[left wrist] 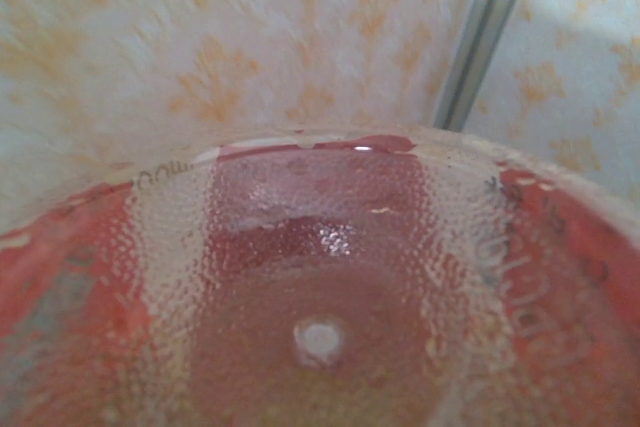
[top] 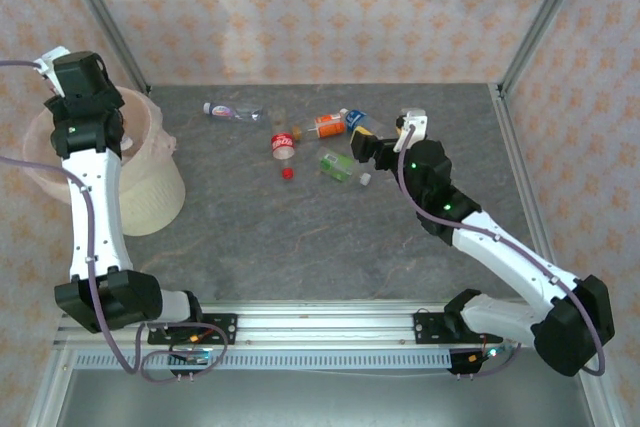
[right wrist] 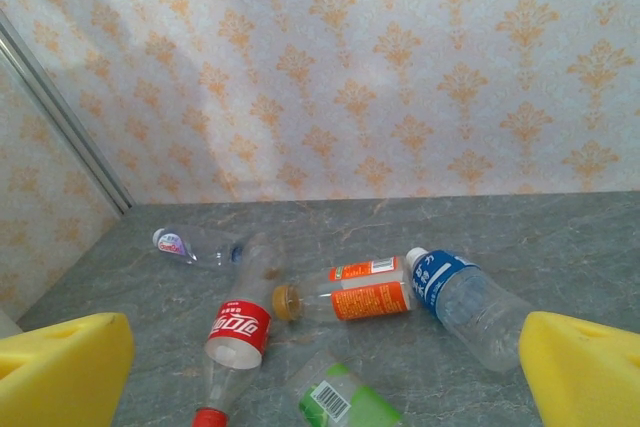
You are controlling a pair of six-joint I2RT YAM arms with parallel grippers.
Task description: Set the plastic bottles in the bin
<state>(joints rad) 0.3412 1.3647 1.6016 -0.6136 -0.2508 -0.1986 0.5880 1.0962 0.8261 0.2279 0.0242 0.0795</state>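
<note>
Left gripper hangs over the bin, with a red-labelled bottle close under its wrist. We cannot tell if the jaws clamp it. We should let it fall well inside the rim. Right gripper gapes wide, empty. The other bottles lie right of the bin, close together.

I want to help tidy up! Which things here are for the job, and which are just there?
For the job:
clear plastic bottles: red-label bottle, orange-label bottle, blue-label bottle, green-label bottle, pale-label bottle; dimpled red-tinted bottle base, close up; big round beige bin with pink bag.

Just there:
grey marbled table; orange-patterned wall; silver metal post.
</note>
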